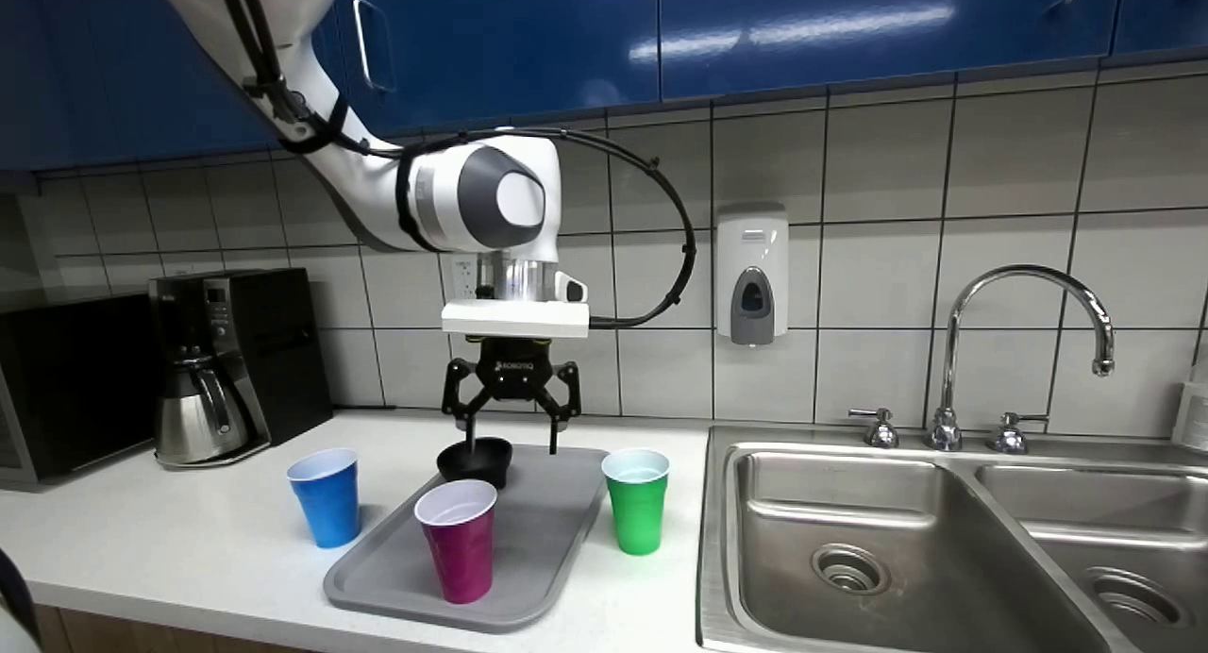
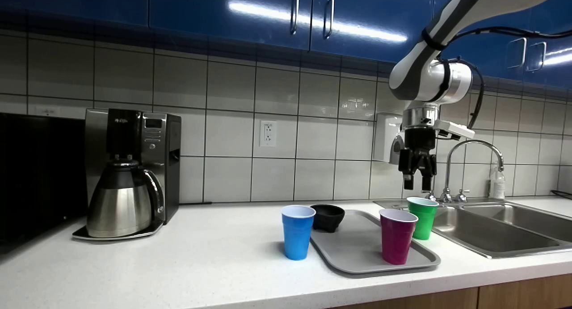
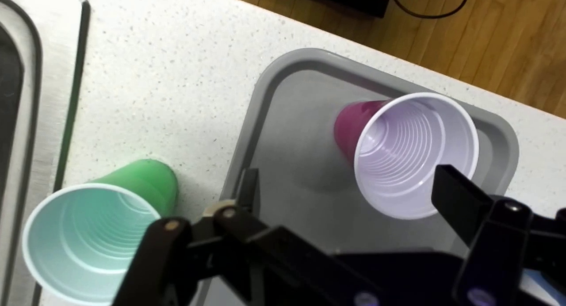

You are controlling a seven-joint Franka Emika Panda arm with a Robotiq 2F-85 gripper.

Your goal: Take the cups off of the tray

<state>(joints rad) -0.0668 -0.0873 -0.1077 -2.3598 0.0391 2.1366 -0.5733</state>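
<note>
Upright on the front part of the grey tray (image 1: pixel 543 559) stands the magenta cup (image 1: pixel 462 549). The shorter black cup (image 2: pixel 328 217) rests at the tray's back corner; the wrist view does not show it. Off the tray, the green cup (image 1: pixel 638 507) stands on the counter at the sink side and the blue cup (image 2: pixel 297 237) at the coffee maker side. My gripper (image 1: pixel 511 443) hangs above the tray, pointing down, its fingers wide apart with nothing held. In the wrist view one finger (image 3: pixel 460 200) overlaps the rim of the magenta cup (image 3: pixel 353 129) from well above it.
A steel sink (image 1: pixel 849 587) with a faucet (image 1: pixel 1024 276) borders the counter beside the green cup. The coffee maker with its steel pot (image 2: pixel 125 206) stands at the opposite end, next to a black appliance (image 2: pixel 40 175). Blue cabinets (image 1: pixel 510 49) hang over the arm.
</note>
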